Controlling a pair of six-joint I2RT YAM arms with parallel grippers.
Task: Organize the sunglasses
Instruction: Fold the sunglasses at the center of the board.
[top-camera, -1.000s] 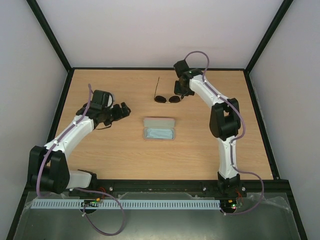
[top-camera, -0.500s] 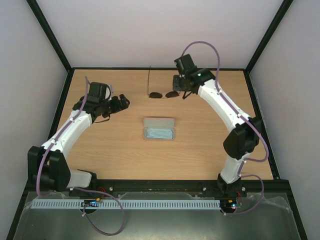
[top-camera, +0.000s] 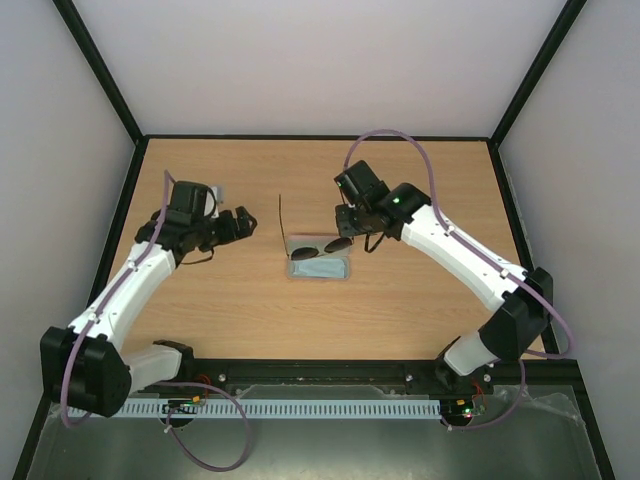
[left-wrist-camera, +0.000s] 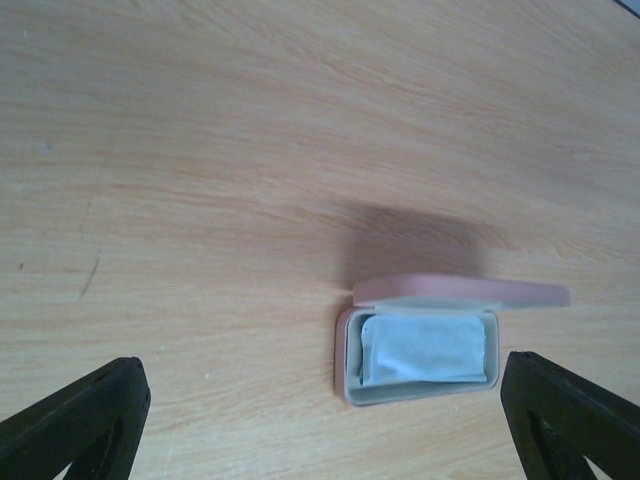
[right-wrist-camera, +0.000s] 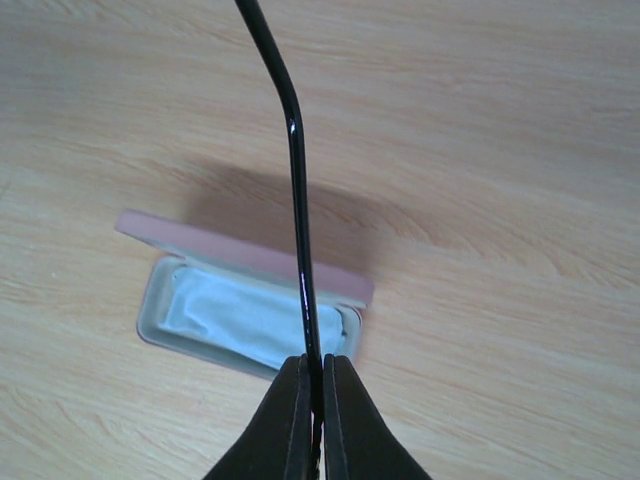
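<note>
Your right gripper (right-wrist-camera: 312, 372) pinches the sunglasses (top-camera: 307, 252) by one arm over the open pink case (top-camera: 318, 270); your left gripper (top-camera: 240, 222) is spread wide.

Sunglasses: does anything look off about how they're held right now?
Yes. The right gripper pinches the sunglasses by one thin temple, so they hang above the open case with both temples unfolded; they seem unlikely to fit inside that way.
</note>
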